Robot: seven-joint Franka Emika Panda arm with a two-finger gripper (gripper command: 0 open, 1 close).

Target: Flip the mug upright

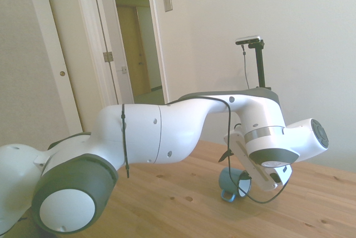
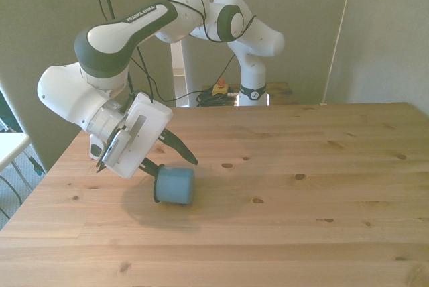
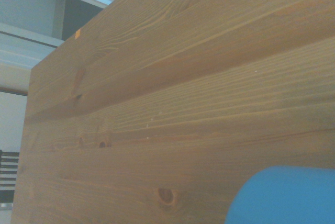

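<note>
Front view: small teal-blue enamel-style mug (image 2: 175, 185) lies on its side on the pale wooden worktop (image 2: 301, 200). Its long axis runs roughly level and in line with the claw's reach, the dark-rimmed mouth facing the claw (image 2: 172, 157) and the closed base pointing away toward the front view's right. Claw is open, two dark fingers spread: the lower finger reaches inside the mug's mouth, its tip hidden; the upper finger (image 2: 181, 147) stands clear above the mug body. Nothing gripped.

Side view: mug (image 1: 230, 181) rests on the worktop just under the tilted wrist, partly hidden by it; handle position not clear.

Wrist view: only a blurred teal patch of the mug (image 3: 282, 195), close ahead.

Judgement: mug lies directly ahead and slightly below the claw. Righting it likely depends on the finger inside the mouth pinching the wall.
</note>
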